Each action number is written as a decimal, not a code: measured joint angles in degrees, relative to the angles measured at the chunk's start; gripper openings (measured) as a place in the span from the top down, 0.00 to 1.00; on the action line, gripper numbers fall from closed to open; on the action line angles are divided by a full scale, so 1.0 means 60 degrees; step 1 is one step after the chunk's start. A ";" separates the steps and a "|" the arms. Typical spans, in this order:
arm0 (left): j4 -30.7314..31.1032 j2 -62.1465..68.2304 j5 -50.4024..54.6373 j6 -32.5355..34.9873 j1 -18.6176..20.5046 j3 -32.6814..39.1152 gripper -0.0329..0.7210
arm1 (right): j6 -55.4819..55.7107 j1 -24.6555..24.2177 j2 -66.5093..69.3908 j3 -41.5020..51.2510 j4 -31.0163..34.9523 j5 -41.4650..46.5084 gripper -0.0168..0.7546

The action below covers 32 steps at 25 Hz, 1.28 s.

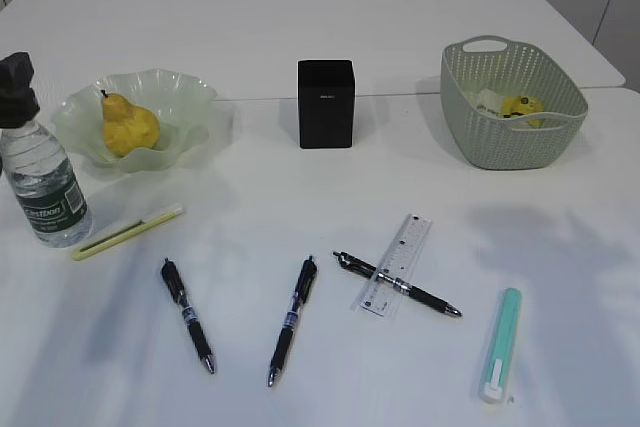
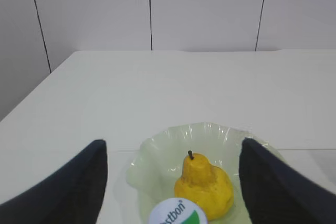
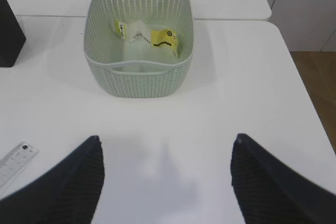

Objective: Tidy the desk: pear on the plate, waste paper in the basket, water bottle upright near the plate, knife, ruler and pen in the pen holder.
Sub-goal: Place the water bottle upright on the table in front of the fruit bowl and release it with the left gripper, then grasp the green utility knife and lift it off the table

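Observation:
The yellow pear lies on the pale green wavy plate. The water bottle stands upright left of the plate. My left gripper is open, with the bottle's white cap low between its fingers; a dark piece of it shows over the bottle top. Waste paper lies in the green basket. Three pens, a clear ruler, a yellow-green knife and a teal knife lie on the table. My right gripper is open and empty.
The black pen holder stands at the middle back, between plate and basket. One pen lies across the ruler. The right gripper hangs over bare table in front of the basket; the ruler's end shows at its left.

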 joint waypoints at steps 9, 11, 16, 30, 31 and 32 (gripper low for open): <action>0.0350 -0.1304 0.2057 0.0076 0.0000 0.0007 0.24 | 0.0000 0.0000 0.0000 0.0000 0.0696 0.0213 0.22; 0.0681 -0.1544 0.2727 0.0373 0.0000 0.0007 0.26 | 0.0000 0.0000 0.0000 0.0000 0.0805 0.0289 0.22; 0.0879 -0.2328 0.3931 0.1136 0.0000 0.0067 0.28 | 0.0000 0.0000 0.0000 -0.0036 0.0884 0.1187 0.22; -0.0758 -0.5154 0.6743 0.2303 0.0000 0.0073 0.28 | 0.0000 0.0000 0.0000 -0.0975 0.1965 0.3692 0.22; -0.0802 -0.5287 0.6743 0.2303 0.0000 0.0073 0.28 | 0.0000 0.0000 0.0000 -0.0994 0.2014 0.3758 0.22; -0.0848 -0.5410 0.6694 0.2303 0.0000 0.0073 0.28 | 0.0000 0.0000 0.0000 -0.1015 0.2041 0.3797 0.22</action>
